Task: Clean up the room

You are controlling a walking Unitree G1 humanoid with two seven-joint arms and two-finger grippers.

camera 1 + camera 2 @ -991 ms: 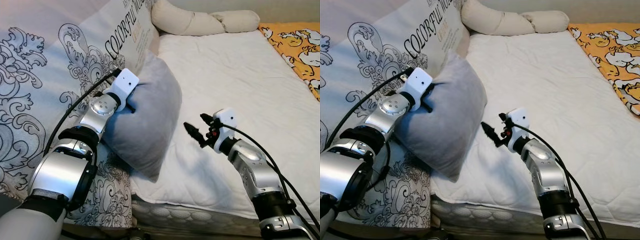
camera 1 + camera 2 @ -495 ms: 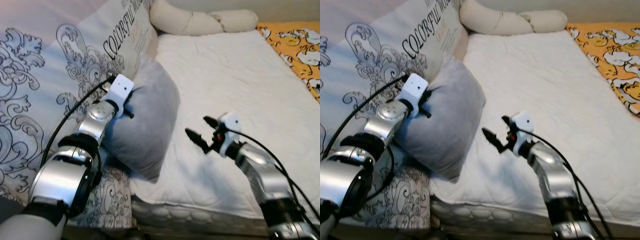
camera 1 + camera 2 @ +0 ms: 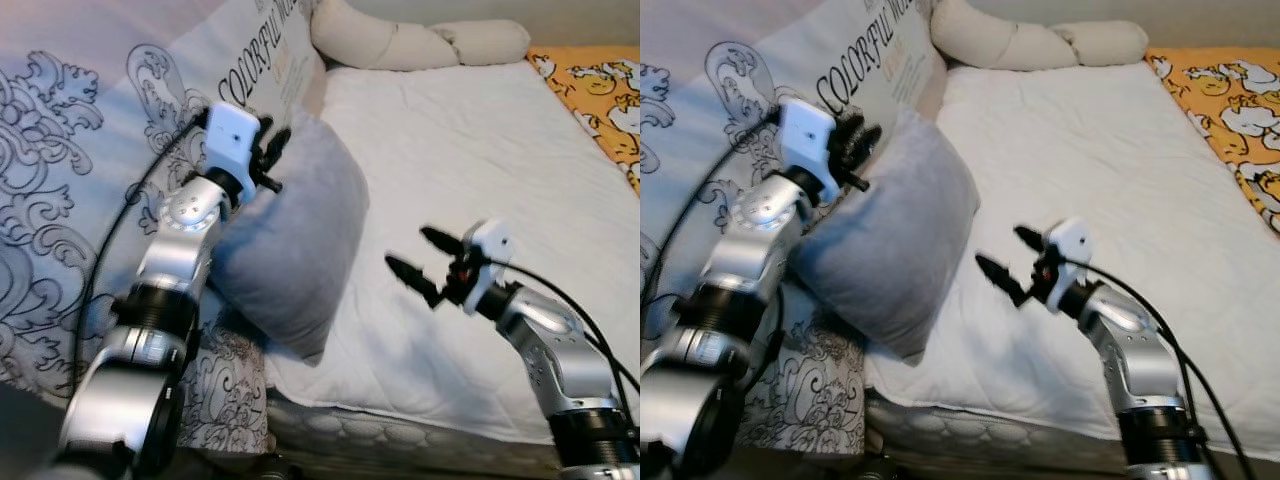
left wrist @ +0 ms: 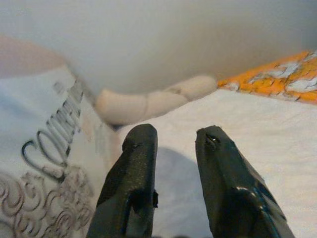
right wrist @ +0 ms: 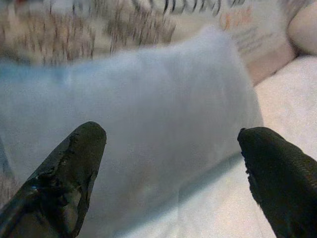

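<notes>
Left eye view: a white bed (image 3: 480, 150) carries a patterned duvet (image 3: 70, 170) heaped along its left side, with a grey pillow (image 3: 295, 240) leaning against it. Left end effector (image 3: 270, 150) hovers at the pillow's top edge, fingers narrowly parted, holding nothing. Right end effector (image 3: 420, 262) hangs over the mattress beside the pillow, spread wide.

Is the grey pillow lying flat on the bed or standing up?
Standing: the grey pillow leans on edge against the patterned duvet.
</notes>
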